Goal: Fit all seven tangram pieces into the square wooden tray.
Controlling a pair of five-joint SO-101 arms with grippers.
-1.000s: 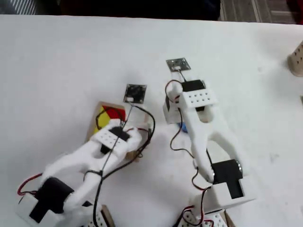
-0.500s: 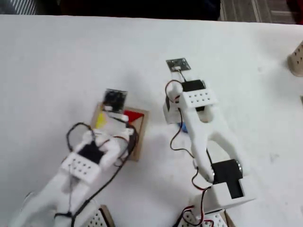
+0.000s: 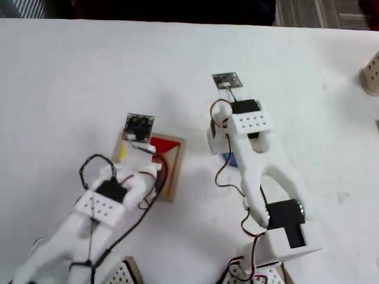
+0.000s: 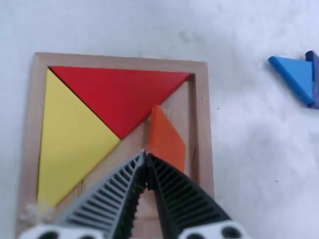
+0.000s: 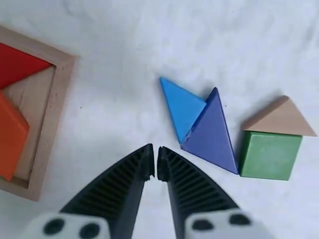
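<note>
The left gripper (image 4: 146, 159) is held with fingers pressed together over the square wooden tray (image 4: 202, 124), its tips just beside the orange piece (image 4: 167, 142). Beyond them, a red triangle (image 4: 119, 92) and a yellow triangle (image 4: 70, 134) are seated in the tray. The right gripper (image 5: 154, 159) is likewise pressed together on nothing, above the white table (image 5: 124, 40). Ahead of it, 4 loose pieces are grouped: light blue triangle (image 5: 182, 107), dark blue triangle (image 5: 212, 134), green square (image 5: 270, 154), tan triangle (image 5: 281, 119). A dark floor (image 3: 177, 9) is seen past the table.

Bright, even light falls on the white desk (image 3: 71, 71), which looks nearly washed out. Shadows under the arms (image 3: 254, 171) are soft and faint. The room (image 3: 177, 9) behind is dark.
</note>
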